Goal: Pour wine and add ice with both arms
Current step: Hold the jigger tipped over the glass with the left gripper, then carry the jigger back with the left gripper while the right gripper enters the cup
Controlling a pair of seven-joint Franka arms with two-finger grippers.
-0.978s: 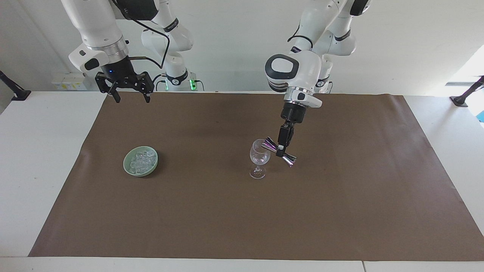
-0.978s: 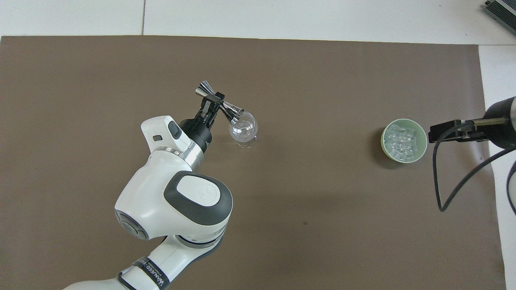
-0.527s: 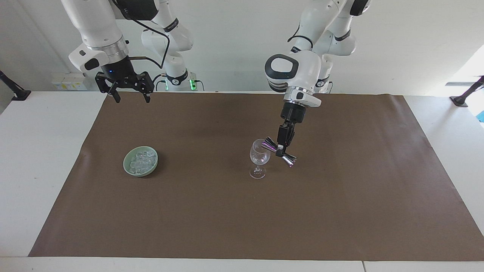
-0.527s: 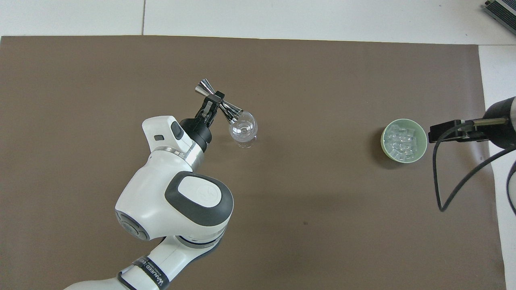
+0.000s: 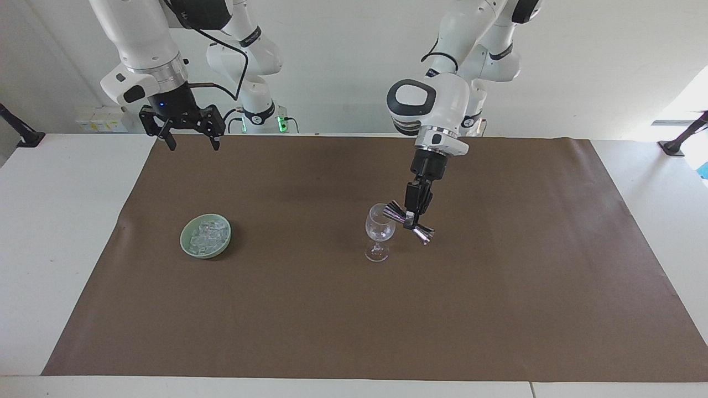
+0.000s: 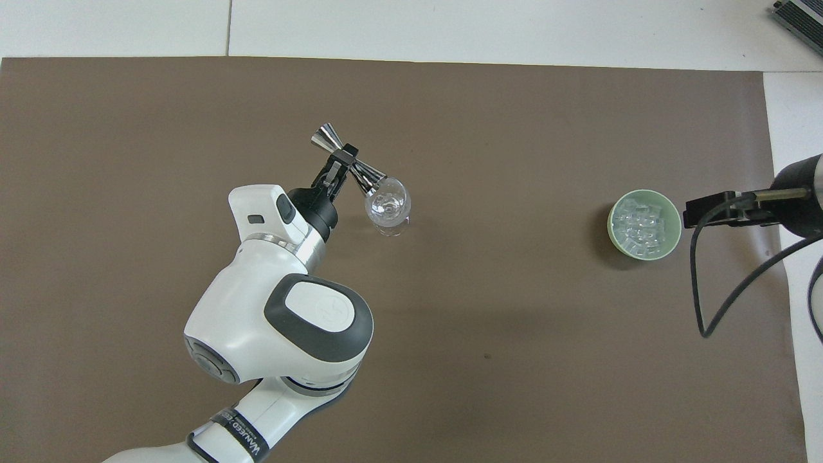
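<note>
Right claw [image 5: 189,142] waits wide open, holding nothing, high over mat's side. Bowl [image 5: 186,245] of ice [image 5: 208,234] close by. Left claw [image 5: 411,221] clamped on jigger [image 5: 423,232], tipped, spout at glass [image 5: 379,228] rim's 3 o'clock. Farther mat bare to worktop [image 5: 50,232] edge.

One wine glass [image 5: 379,229], one jigger [image 5: 410,222], one bowl [image 5: 206,236], perhaps a dozen ice cubes [image 5: 208,233].

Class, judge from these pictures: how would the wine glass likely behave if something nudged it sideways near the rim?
The wine glass probably tips easily: a wide bowl sits high on a thin stem over a small foot. It looks thin and clear, so likely fragile. On the brown mat it may topple rather than slide.
</note>
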